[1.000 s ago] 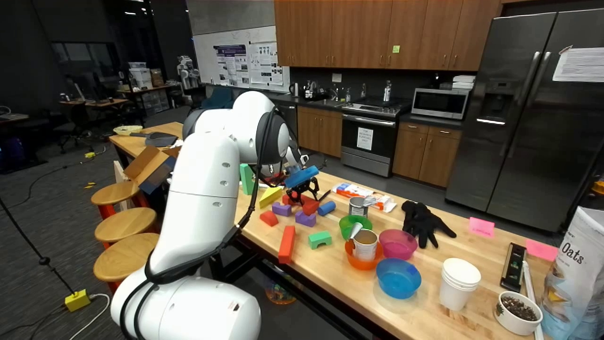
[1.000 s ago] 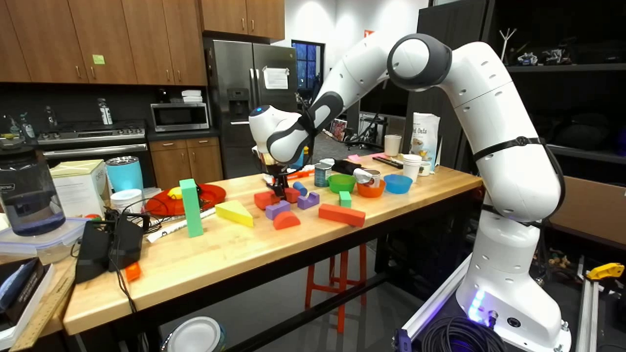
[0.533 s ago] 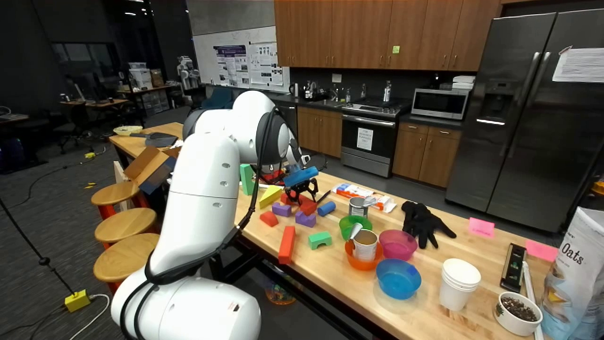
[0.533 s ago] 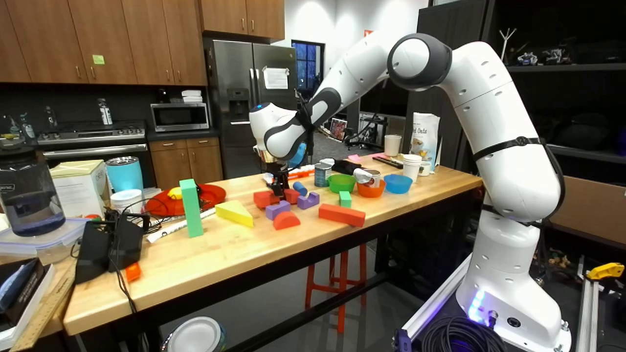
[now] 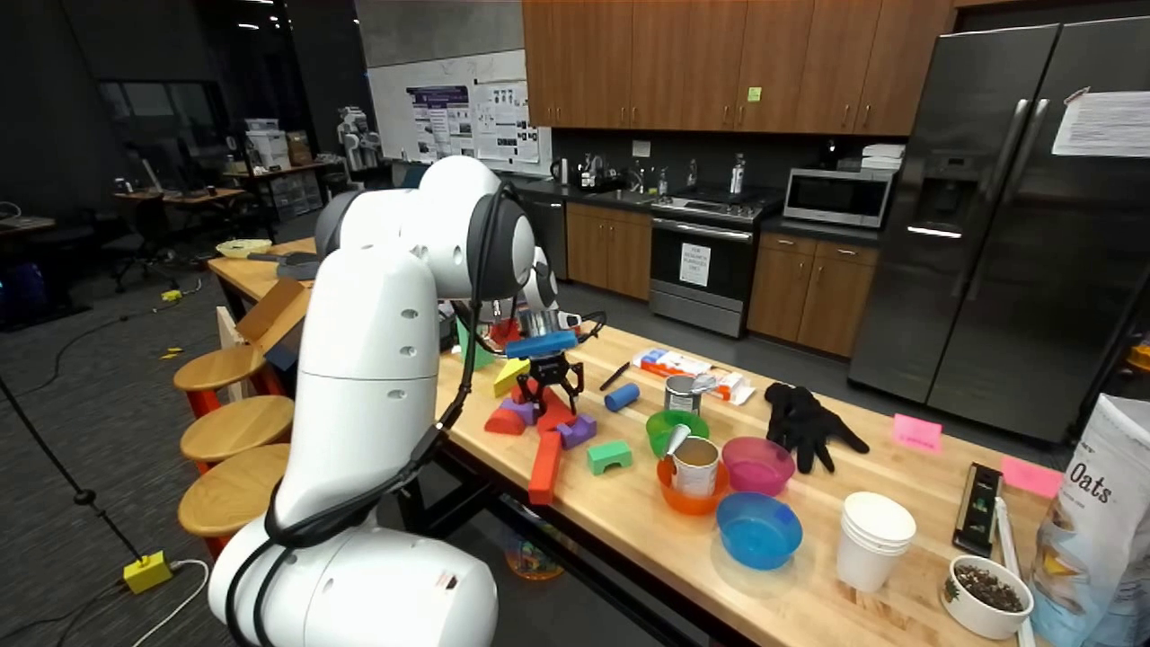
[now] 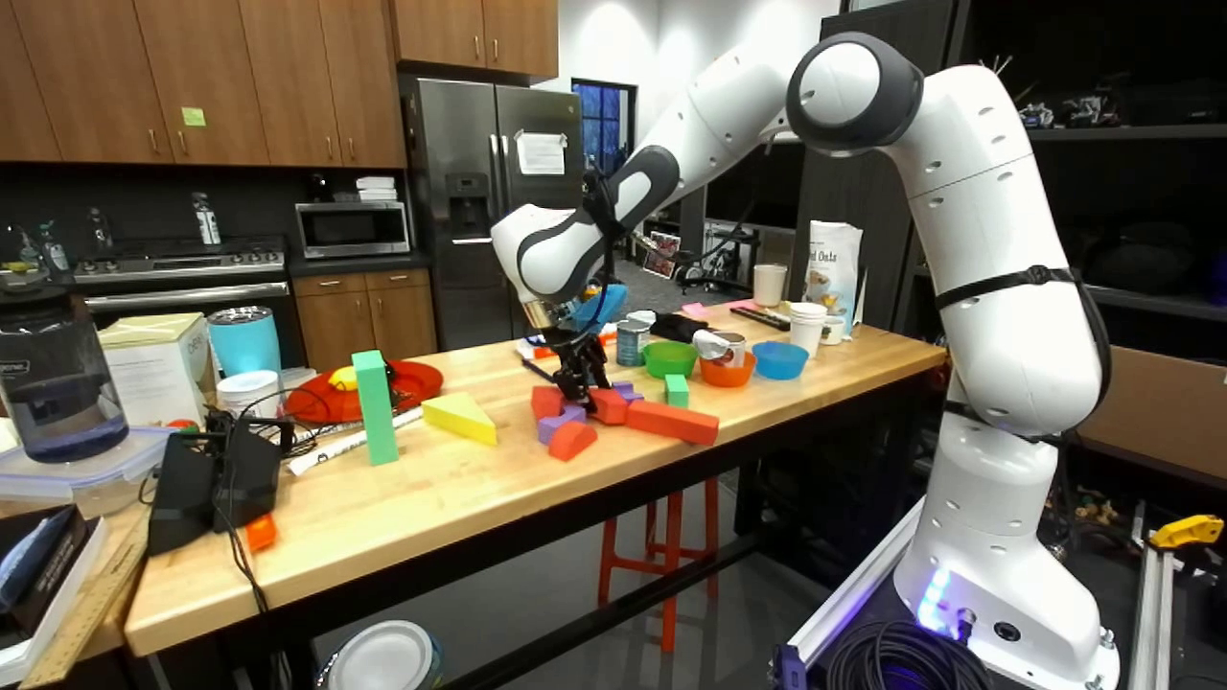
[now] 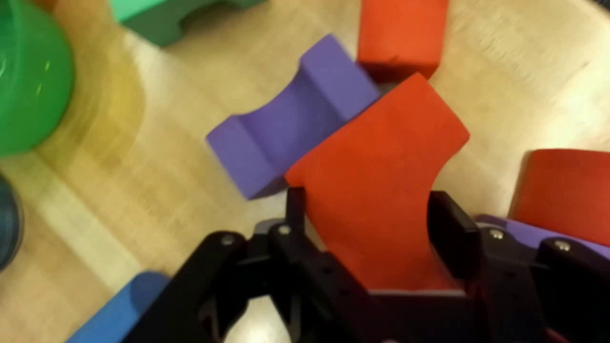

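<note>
1. Wrist view, left: purple block (image 7: 288,119) sits against the red block (image 7: 376,176) along its long edge. Go slow; it could drag along.
2. Middle: red block looks to be down on the desk (image 6: 422,489), your fingers (image 7: 452,233) spread around it; can't tell if they're clamped. One tip by a corner, other in the curve. If loose, even that up before squeezing.
3. Right: second purple block (image 7: 526,231) and red half-round (image 7: 567,190) crowd that tip. Keep clear of them.
4. Containers, exterior view: green bowl (image 5: 660,440), contents unreadable; grey tin (image 5: 680,401) behind; orange bowl (image 5: 669,492), open tin (image 5: 695,476) standing in it.
5. Next: pink bowl (image 5: 764,481), blue bowl (image 5: 759,548), stack of white cups (image 5: 871,548).
6. Far right: small white bowl (image 5: 979,617) with dark bits (image 5: 986,586) in it, bag (image 5: 1083,530) printed "Oats" beside it.
</note>
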You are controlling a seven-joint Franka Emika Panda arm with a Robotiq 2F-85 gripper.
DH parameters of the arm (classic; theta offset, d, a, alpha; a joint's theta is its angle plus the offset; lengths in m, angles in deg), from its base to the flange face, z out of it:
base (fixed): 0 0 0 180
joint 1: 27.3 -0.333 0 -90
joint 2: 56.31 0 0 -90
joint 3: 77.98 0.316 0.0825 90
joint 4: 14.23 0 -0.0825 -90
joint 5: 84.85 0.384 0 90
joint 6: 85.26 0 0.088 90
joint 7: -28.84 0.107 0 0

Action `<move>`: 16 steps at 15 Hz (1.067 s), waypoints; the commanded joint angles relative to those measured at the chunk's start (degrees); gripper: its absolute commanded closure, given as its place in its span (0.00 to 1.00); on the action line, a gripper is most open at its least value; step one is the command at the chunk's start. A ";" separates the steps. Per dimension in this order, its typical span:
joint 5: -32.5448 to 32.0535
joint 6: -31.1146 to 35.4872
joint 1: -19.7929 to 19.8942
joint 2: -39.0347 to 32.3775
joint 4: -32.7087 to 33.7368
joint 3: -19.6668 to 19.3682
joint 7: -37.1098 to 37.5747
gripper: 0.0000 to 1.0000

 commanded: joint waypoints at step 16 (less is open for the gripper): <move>21.06 -16.81 5.83 17.18 -21.73 0.14 7.59 0.61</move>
